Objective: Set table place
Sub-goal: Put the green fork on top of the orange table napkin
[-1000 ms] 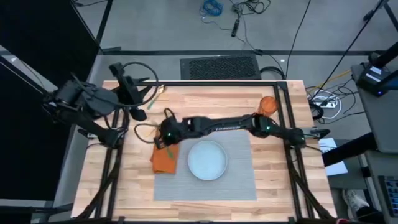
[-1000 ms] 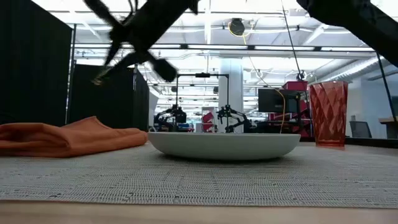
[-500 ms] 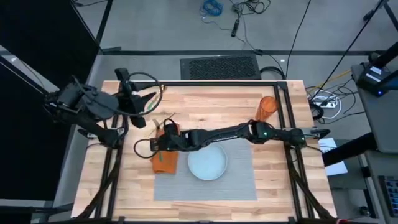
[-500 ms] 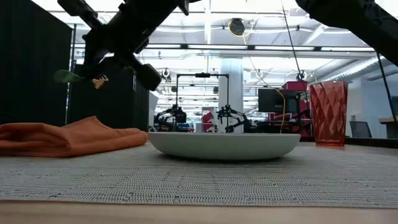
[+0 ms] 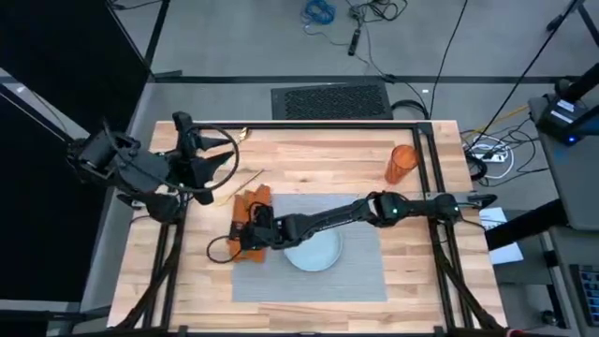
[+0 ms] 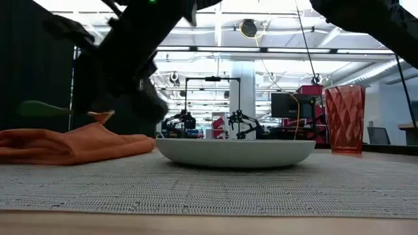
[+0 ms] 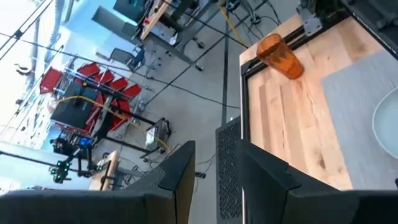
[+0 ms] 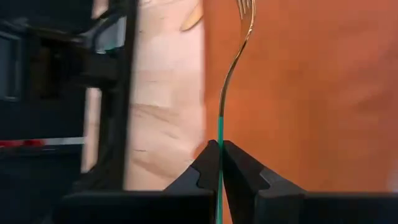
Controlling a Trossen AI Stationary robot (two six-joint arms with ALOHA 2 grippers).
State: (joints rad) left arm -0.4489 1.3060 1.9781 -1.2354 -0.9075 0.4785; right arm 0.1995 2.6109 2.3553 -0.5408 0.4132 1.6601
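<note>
My left gripper (image 5: 225, 168) waits past the table's (image 5: 309, 150) left rear corner, fingers parted and empty. In front of it, my right gripper (image 5: 245, 234) hangs low over the orange napkin (image 5: 253, 201) at the placemat's (image 5: 360, 271) left edge, pinching a fork (image 8: 236, 56) by its green handle (tines pointing away from me). To do this well, I'd lower it flat, keep it parallel to that edge, and release only once it rests. The plate (image 5: 316, 253) sits mid-mat, the orange cup (image 5: 402, 163) by the right rear corner
</note>
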